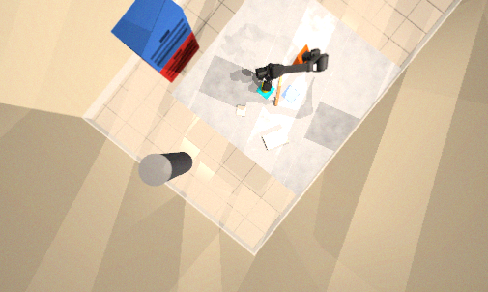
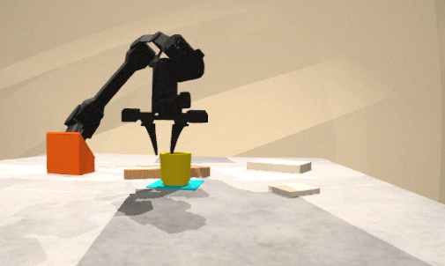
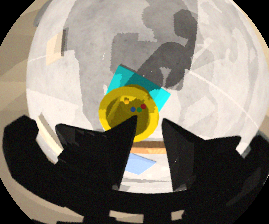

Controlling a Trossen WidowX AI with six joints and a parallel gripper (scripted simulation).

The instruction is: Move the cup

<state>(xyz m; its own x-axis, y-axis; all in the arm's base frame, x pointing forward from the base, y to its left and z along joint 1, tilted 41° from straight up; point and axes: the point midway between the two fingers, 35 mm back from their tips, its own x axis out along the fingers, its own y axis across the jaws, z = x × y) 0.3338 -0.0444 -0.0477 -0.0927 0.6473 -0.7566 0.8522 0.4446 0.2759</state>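
- At the left of the exterior view, an orange block (image 1: 300, 57) (image 2: 64, 153) is seen at the foot of the black arm (image 1: 291, 69) (image 2: 114, 83), which is arched up and over to the right.
- Behind the cup, a wooden bar (image 1: 278, 93) (image 2: 140, 173) (image 3: 152, 150) is laid on the table (image 2: 233, 229); in the top view it is set between the cyan pad and the blue pad (image 1: 291, 94) (image 3: 139, 164).
- The gripper (image 1: 267, 85) (image 2: 164, 152) (image 3: 149, 120) is pointed downward and nothing is grasped: its fingers are parted, with the tips at about rim height. One tip is seen over the cup's mouth and the other outside the rim; whether the wall is touched cannot quite be made out.
- The yellow cup (image 2: 175, 169) (image 3: 104, 115) is stood upright on the cyan pad (image 1: 270, 95) (image 2: 153, 186) (image 3: 160, 99). Blue, green and red marbles (image 3: 139, 109) can be seen inside it, and none is seen spilled.
- At the right, two pale slabs are laid flat, well apart from the cup: a smaller slab (image 1: 241, 110) (image 2: 294, 190) nearer the camera, and a larger slab (image 1: 275, 138) (image 2: 274, 166) farther back.
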